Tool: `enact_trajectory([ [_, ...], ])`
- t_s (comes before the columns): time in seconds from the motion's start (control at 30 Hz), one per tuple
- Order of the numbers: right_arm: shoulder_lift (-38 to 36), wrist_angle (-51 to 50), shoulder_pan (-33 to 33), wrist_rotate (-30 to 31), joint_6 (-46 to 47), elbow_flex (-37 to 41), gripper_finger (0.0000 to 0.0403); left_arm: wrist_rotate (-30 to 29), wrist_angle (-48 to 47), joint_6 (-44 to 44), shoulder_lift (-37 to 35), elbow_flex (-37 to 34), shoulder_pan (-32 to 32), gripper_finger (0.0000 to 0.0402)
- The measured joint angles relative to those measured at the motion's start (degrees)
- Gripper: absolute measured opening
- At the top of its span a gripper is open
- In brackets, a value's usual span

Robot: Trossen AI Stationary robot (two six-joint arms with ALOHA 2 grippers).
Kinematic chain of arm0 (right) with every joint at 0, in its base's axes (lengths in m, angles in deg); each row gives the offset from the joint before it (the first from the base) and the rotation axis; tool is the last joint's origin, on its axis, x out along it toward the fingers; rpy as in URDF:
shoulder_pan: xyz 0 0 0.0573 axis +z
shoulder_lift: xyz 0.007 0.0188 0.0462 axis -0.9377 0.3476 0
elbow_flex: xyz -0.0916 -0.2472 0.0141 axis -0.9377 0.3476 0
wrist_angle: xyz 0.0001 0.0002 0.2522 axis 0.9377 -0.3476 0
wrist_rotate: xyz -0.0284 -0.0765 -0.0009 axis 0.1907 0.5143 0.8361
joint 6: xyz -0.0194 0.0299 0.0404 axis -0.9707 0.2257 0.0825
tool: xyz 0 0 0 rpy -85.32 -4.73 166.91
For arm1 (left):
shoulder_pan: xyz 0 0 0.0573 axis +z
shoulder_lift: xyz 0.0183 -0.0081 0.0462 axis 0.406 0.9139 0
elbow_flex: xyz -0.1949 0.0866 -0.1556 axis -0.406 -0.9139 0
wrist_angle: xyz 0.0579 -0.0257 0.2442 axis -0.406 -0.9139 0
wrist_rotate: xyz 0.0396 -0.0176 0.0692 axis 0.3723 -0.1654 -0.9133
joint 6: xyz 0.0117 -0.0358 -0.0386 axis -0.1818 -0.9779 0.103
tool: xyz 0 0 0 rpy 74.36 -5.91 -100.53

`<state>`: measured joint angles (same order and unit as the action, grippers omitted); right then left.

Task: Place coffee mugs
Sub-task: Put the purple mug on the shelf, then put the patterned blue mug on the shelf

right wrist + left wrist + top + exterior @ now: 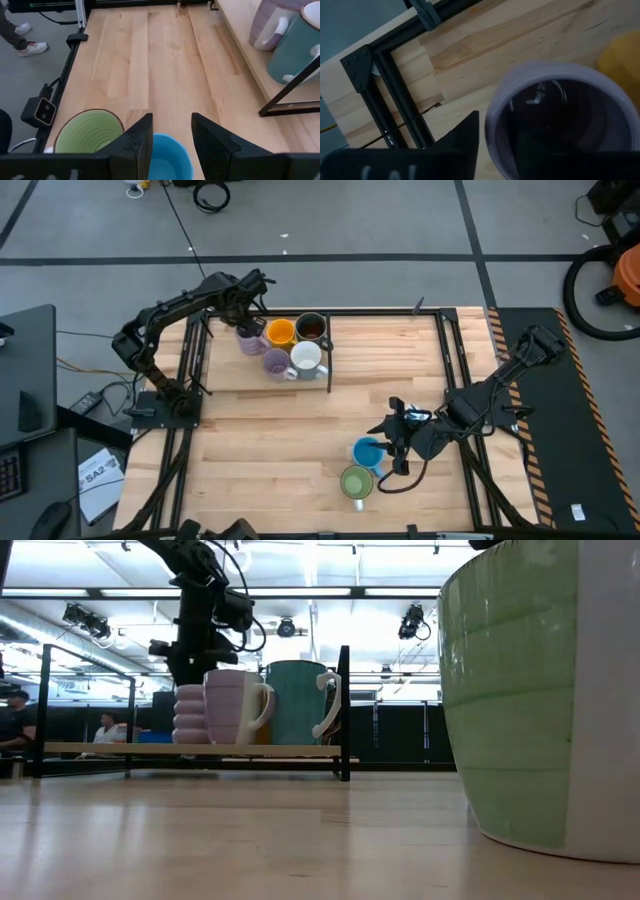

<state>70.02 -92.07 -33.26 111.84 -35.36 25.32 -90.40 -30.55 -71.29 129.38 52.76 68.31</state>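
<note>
The left gripper [250, 320] sits over a purple mug [250, 336] at the far-left end of the rack [328, 370]; in its wrist view one finger [465, 137] is outside the mug's rim and the other inside, with the wall between them, though whether they pinch it I cannot tell; beside that mug stand an orange mug [281, 332], a dark mug [311, 327], a second purple mug [276, 363] and a white mug [306, 357]; the right gripper [397, 442] hovers with its fingers spread above the blue mug [368, 452], gripping nothing; the green mug [356, 482] stands just beside it on the wooden table [260, 450].
</note>
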Motion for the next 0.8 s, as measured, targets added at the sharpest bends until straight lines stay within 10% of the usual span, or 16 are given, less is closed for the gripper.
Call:
enact_trajectory([
  [0.8, -0.01, 0.01, 4.49, 3.14, 6.83, 0.0, 0.014, -0.17, -1.3, 2.86, -0.33, 7.81, 0.09, 0.0174],
])
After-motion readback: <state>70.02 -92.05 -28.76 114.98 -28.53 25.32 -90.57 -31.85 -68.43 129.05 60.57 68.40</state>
